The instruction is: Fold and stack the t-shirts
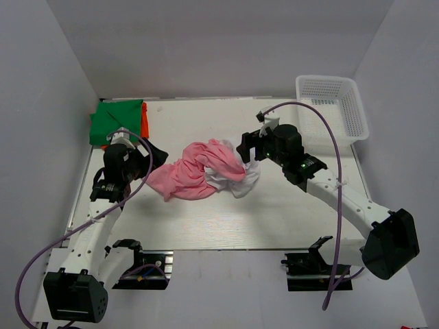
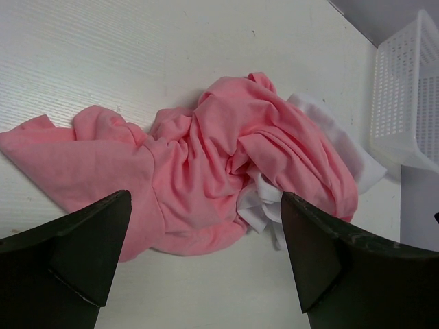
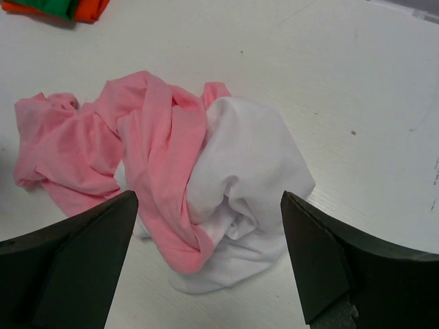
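A crumpled pink t-shirt [image 1: 192, 170] lies in a heap mid-table, tangled with a crumpled white t-shirt [image 1: 240, 179] at its right. Both show in the left wrist view, pink [image 2: 206, 164] and white [image 2: 336, 140], and in the right wrist view, pink [image 3: 147, 147] and white [image 3: 247, 161]. A folded green t-shirt [image 1: 118, 121] lies on a folded orange one [image 1: 145, 124] at the far left corner. My left gripper [image 1: 156, 155] is open and empty just left of the pink heap. My right gripper [image 1: 248, 147] is open and empty above the white shirt.
A white plastic lattice basket [image 1: 332, 104] stands at the far right corner, also seen in the left wrist view [image 2: 405, 96]. The table's near edge runs in front of the heap. Purple cables loop over both arms.
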You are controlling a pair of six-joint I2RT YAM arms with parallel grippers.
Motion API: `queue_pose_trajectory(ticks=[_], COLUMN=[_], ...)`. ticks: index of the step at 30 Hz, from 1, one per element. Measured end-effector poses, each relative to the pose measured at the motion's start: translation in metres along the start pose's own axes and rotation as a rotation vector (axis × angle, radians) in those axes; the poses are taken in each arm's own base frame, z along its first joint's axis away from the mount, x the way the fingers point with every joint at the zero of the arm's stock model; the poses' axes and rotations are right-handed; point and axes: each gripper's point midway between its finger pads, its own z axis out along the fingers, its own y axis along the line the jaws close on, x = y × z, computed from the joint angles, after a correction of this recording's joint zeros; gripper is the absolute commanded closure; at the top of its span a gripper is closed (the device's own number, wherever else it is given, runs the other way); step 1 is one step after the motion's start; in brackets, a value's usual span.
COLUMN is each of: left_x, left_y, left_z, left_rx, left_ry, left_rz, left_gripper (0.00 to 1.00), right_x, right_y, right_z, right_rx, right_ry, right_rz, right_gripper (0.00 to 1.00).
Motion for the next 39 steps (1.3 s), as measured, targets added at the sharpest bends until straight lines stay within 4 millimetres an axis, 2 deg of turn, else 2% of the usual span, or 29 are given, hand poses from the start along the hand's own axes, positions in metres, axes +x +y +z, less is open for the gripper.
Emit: queue_pose_trajectory(ticks=[11,16,21,25,26,28,31,33,36,39], left_x=[0.002,0.004,0.008,0.014,0.016,0.019,0.021,0.022,0.022,0.022], left_y=[-0.005,-0.003,0.011,0.032,0.037,0.047,0.058,0.062,0.065,0.067], left_z=[-0.001,0.001,0.003,0.002,0.002,0.0,-0.004,-0.005,-0.008,-0.009], left_rx=[0.031,0.019,-0.053,-0.168,-0.198,-0.252,-0.316,-0.337,-0.353,-0.362], left_ry=[0.014,0.023,0.03,0.037,0.038,0.037,0.031,0.023,0.011,0.004], left_rz=[0.009,0.005,-0.026,-0.073,-0.085,-0.109,-0.14,-0.152,-0.164,-0.169], left_gripper=[0.0,0.0,0.0,0.0,0.0,0.0,0.0,0.0,0.0,0.0], right_x=[0.007,0.009,0.009,0.022,0.026,0.043,0.072,0.084,0.102,0.124], right_y=[0.002,0.02,0.065,0.098,0.1,0.109,0.111,0.113,0.12,0.129], right_z=[-0.001,0.009,0.049,0.096,0.103,0.136,0.166,0.185,0.203,0.203], right_rx=[-0.013,-0.09,-0.199,-0.249,-0.247,-0.247,-0.242,-0.249,-0.287,-0.348], right_ry=[0.029,0.073,0.149,0.241,0.258,0.311,0.398,0.431,0.469,0.517], right_rz=[-0.026,-0.057,-0.156,-0.256,-0.278,-0.327,-0.379,-0.402,-0.42,-0.421], right_gripper=[0.1,0.1,0.1,0.1,0.1,0.1,0.1,0.1,0.1,0.1])
